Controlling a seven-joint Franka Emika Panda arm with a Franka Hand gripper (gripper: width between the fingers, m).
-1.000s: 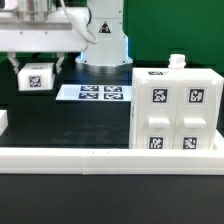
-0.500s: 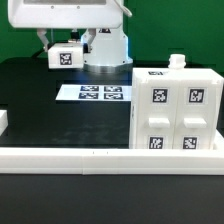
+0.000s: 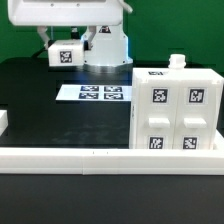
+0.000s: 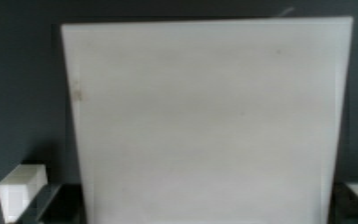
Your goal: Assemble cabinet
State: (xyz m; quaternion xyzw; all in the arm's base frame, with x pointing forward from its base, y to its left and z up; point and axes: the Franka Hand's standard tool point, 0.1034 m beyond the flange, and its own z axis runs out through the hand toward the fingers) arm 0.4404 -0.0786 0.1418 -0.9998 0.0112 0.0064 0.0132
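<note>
One cabinet [image 3: 176, 110] is standing on the tabletop [image 3: 40, 100] at the exterior view's right, behind one long rail [image 3: 100, 157] — a white box showing four square tags [image 3: 159, 98] and one top knob [image 3: 177, 61]. The fingers [image 3: 46, 43] are gripping one tagged white block [image 3: 65, 57], hanging over the far tabletop.

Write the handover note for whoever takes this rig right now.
Gripper: shut on a thick white plastic block with a square black-and-white tag, held off the black table at the exterior view's upper left.
Cabinet: the big white boxy plastic body with four tags on its front stands at the exterior view's right, just behind the long low white rail.
Done: block picked up.
Left: carry the block to the cabinet body and fit it. The two are still well apart.
</note>
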